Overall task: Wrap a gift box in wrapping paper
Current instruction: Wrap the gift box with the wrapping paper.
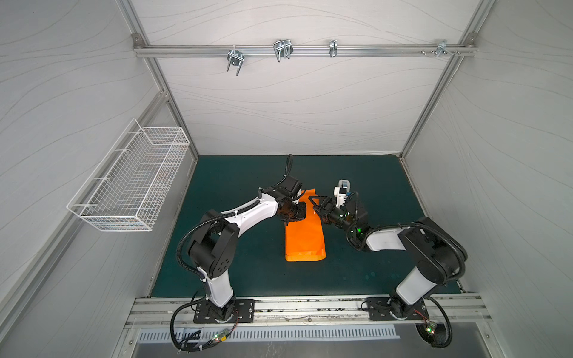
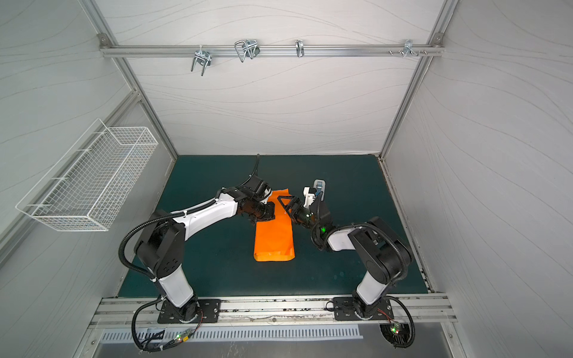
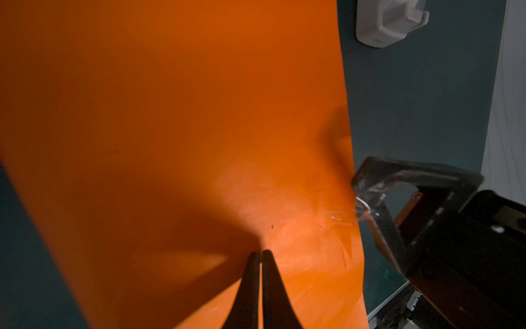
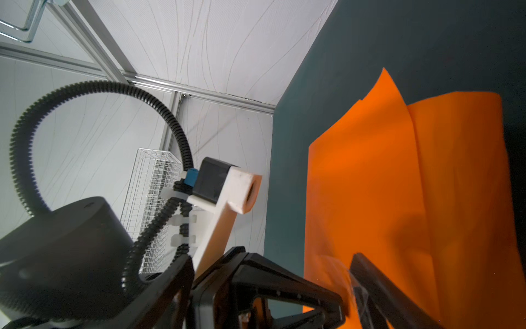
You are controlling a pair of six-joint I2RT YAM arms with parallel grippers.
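Note:
The wrapping paper (image 1: 305, 238) (image 2: 274, 238) lies on the green mat as a long orange folded bundle. The gift box is hidden. My left gripper (image 3: 261, 253) (image 1: 293, 220) is shut, its tips resting on top of the paper near the far end. My right gripper (image 4: 348, 282) (image 1: 316, 206) stands open at the paper's right edge, close to the left one. A crumpled strip of clear tape (image 3: 367, 205) runs from one of its fingers (image 3: 412, 173) onto the paper. In the right wrist view the paper's (image 4: 398, 185) far end stands up in loose overlapping flaps.
A white tape dispenser (image 1: 342, 189) (image 3: 390, 22) stands on the mat (image 1: 235, 186) just beyond the right gripper. A white wire basket (image 1: 130, 186) hangs on the left wall. Metal hooks hang from the rail (image 1: 282, 49) on the back wall.

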